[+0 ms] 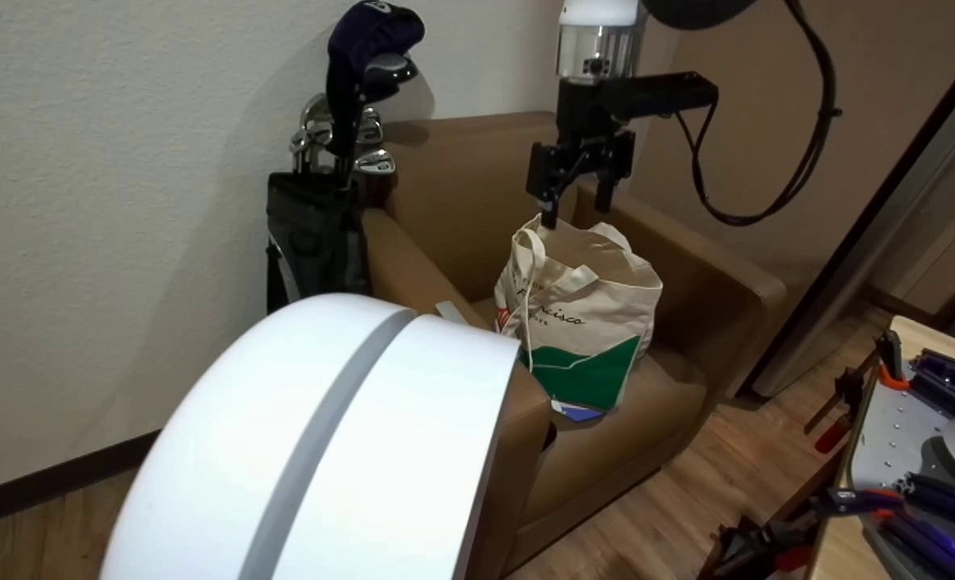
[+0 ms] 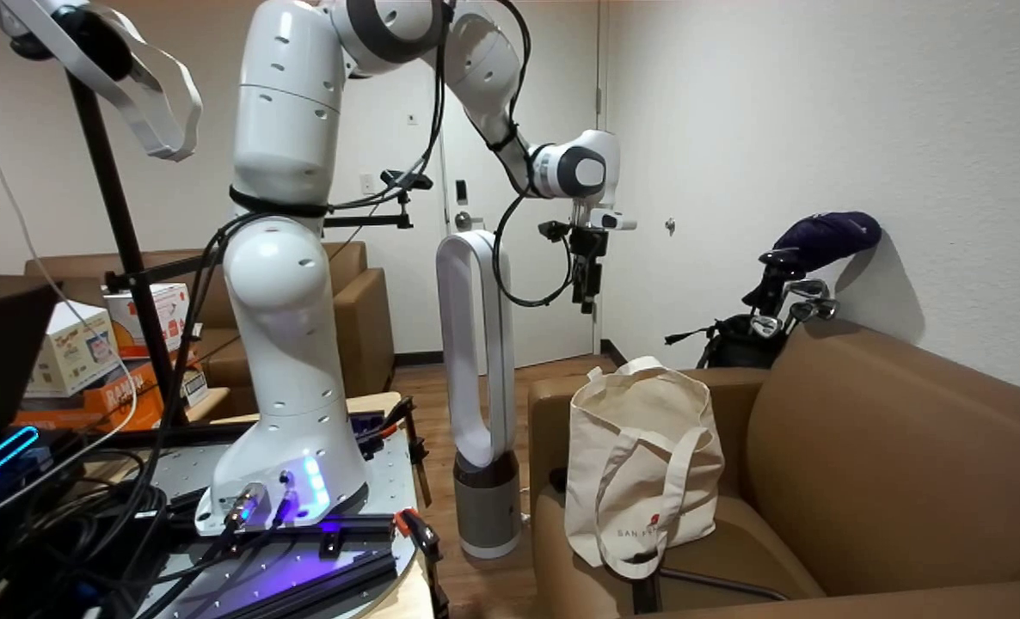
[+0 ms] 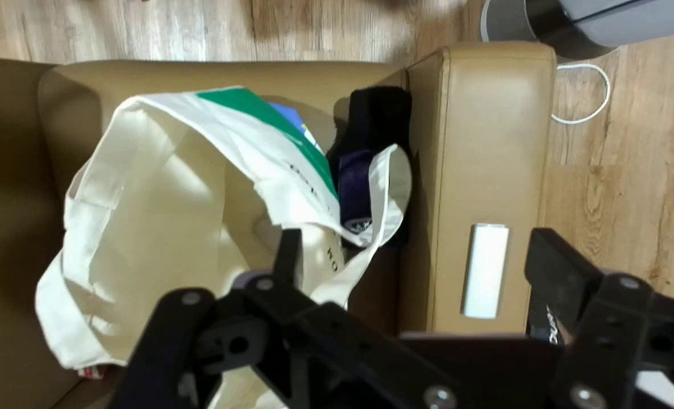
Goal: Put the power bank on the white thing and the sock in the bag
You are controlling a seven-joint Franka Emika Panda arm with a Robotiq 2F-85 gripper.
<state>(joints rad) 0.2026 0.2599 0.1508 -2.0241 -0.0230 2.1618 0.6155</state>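
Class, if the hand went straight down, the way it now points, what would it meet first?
Most likely the bag, somewhere near its open top, though exactly how the hand lines up over it is hard to judge.

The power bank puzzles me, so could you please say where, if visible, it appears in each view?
In an exterior view: the power bank is near the centre, partly hidden by the top edge of the white thing.
In an exterior view: not visible, perhaps hidden behind the bag.
In the wrist view: the power bank lies right of centre, on the brown armrest.
Shared landmark: the bag, in all three views.
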